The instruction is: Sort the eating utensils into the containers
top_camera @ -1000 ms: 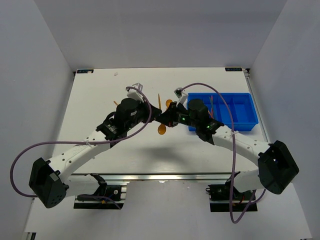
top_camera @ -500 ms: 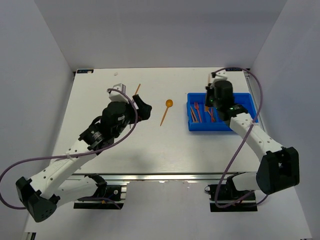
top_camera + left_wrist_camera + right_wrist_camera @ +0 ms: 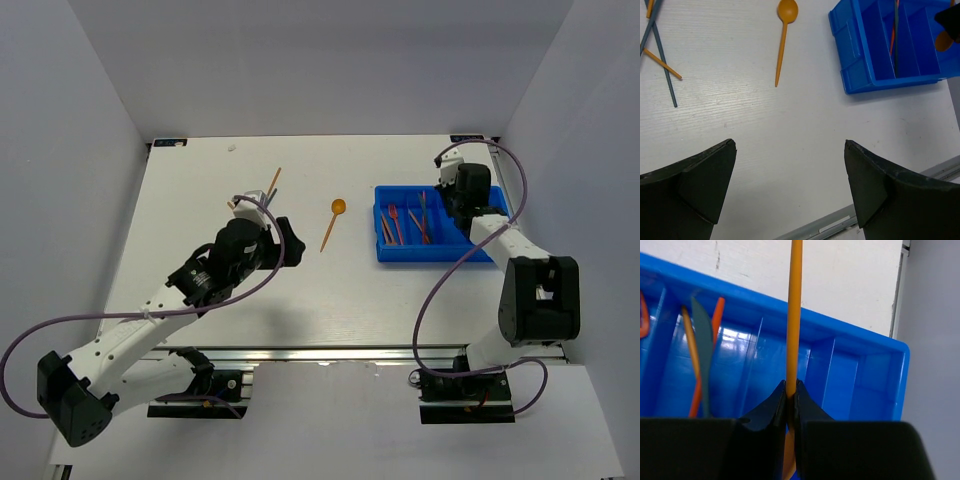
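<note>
Utensils: one thin orange handle (image 3: pixel 795 315) is pinched upright in the right tool (image 3: pixel 791 390), which is clenched on it above the blue tray (image 3: pixel 840 325). It lines up roughly with a divider near the tray's right half, but I cannot tell which compartment it is over. From the top camera, the right tool (image 3: pixel 465 190) is over the tray's far right part.

Blue tray (image 3: pixel 445 254) sits on the right side of the worktop (image 3: pixel 330 300), close to the right edge and nearer the far-right corner. It has four narrow compartments side by side. The leftmost one holds a red fork and two orange utensils. A middle one holds a dark utensil (image 3: pixel 422 205) with red pieces beside it.

An orange spoon (image 3: pixel 330 228) lies loose mid-worktop, left of the tray and apart from it, bowl toward the far edge. In the left wrist view the same spoon (image 3: pixel 782 45) lies flat with nothing touching it.

Toward the far edge, left of centre, an orange stick (image 3: pixel 674 73) and a dark stick (image 3: pixel 670 87) lie crossed and touching.

Left tool (image 3: pixel 790 145) is released, fingers spread wide with nothing between them, above bare worktop near the spoon's handle end. In the top view it (image 3: pixel 285 237) sits just left of the spoon.
</note>
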Robot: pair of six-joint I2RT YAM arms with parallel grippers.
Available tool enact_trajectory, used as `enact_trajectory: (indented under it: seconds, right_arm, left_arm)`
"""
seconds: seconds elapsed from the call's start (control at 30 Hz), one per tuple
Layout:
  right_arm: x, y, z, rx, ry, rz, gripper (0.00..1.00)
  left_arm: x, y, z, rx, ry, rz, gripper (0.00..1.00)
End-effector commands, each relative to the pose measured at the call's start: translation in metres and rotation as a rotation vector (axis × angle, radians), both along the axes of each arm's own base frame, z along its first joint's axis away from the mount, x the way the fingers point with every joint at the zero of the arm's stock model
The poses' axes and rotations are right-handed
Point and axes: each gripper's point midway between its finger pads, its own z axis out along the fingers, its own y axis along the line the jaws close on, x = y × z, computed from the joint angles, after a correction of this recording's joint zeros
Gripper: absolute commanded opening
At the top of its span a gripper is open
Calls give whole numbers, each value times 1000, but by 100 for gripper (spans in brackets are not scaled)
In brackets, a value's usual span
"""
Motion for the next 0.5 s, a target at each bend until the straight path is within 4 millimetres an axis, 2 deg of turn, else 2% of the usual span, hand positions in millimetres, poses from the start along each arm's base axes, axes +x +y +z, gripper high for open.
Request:
enact_trajectory:
  seconds: [0.0, 0.1, 0.27, 0.33, 0.47]
  right_arm:
    - [16, 3, 9, -37, -74, 104, 0]
    - [17, 7, 3, -42, -84, 148, 0]
    - [5, -3, -16, -57, -43, 114, 0]
    - [-1, -7, -18, -56, -49, 96, 12]
    - [-9, -11, -12, -44, -67, 70, 25]
  left_arm:
    - [-5, -7, 5, -29, -21, -56, 98]
    - [-7, -10, -2, -25, -9, -77, 98]
    - [-8, -10, -10, -9, -2, -83, 98]
    - [-7, -11, -10, -9, -1, -86, 98]
    - [-6, -11, -8, -5, -5, -84, 98]
